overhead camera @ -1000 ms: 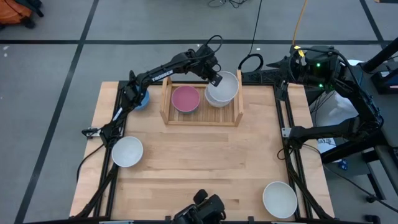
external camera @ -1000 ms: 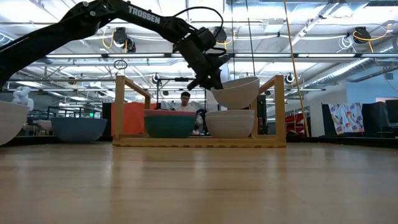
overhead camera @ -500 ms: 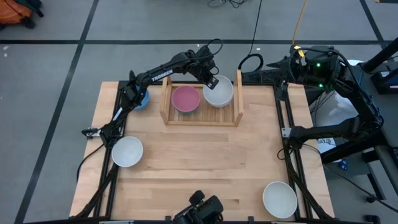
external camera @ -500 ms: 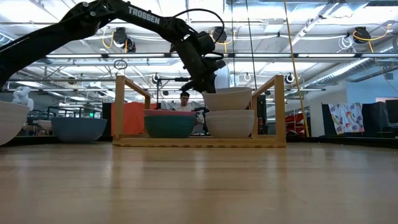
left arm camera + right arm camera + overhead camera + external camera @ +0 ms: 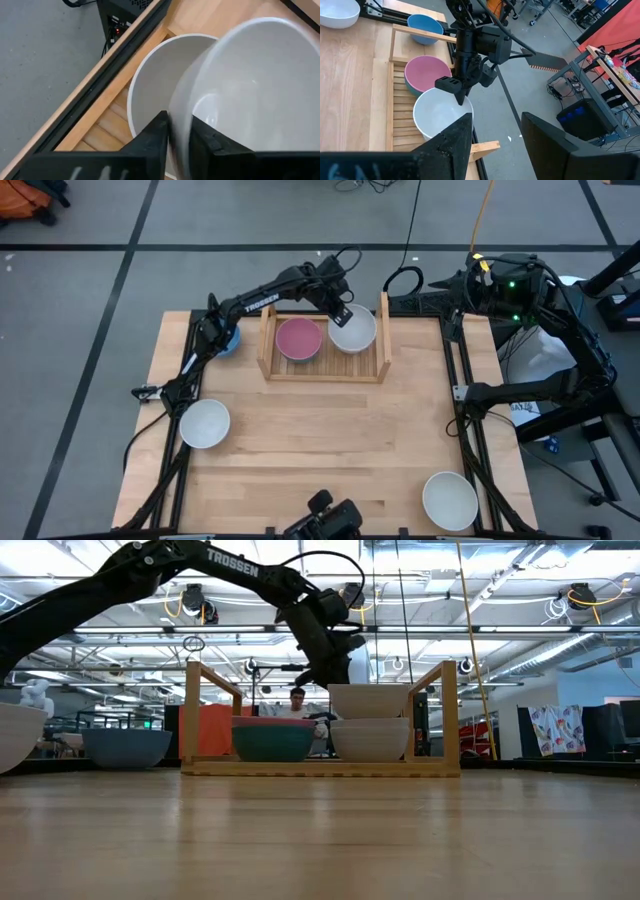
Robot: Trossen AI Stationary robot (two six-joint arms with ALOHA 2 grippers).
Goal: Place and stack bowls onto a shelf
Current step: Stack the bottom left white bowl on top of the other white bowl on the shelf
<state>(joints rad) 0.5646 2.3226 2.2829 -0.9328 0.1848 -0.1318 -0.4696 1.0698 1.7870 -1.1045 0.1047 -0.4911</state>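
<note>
My left gripper point(image 5: 341, 312) reaches over the light-wood shelf point(image 5: 325, 371) and is shut on a white bowl point(image 5: 354, 331). In the low view this bowl point(image 5: 368, 700) sits level in a second white bowl point(image 5: 370, 739) on the shelf's right side. A pink bowl point(image 5: 298, 338) is nested in a teal bowl point(image 5: 272, 743) at the shelf's left side. A blue bowl point(image 5: 229, 338) stands on the table left of the shelf. Two more white bowls point(image 5: 205, 423) point(image 5: 449, 500) stand on the table. My right gripper point(image 5: 495, 145) waits open beyond the table's far right corner. My left gripper pinches the upper white bowl's rim point(image 5: 175, 100) on its far-left side, one finger point(image 5: 207, 142) inside the bowl and the other finger point(image 5: 152, 140) outside. The fingers come from above, slanting down from the table's far left. The bowl is level, its bottom inside the lower white bowl point(image 5: 150, 85).
The shelf's two upright side panels point(image 5: 200, 710) point(image 5: 445, 710) flank the bowls. A person point(image 5: 298, 700) shows in the room behind the shelf. Bare tabletop point(image 5: 330, 450) lies between the shelf and the near edge. Black frame rails point(image 5: 460, 380) run along the table's sides.
My left gripper has gone down and a little toward the table's left, still shut on the white bowl. The bowl, held tilted above the lower white bowl a second ago, has levelled and come down into it.
</note>
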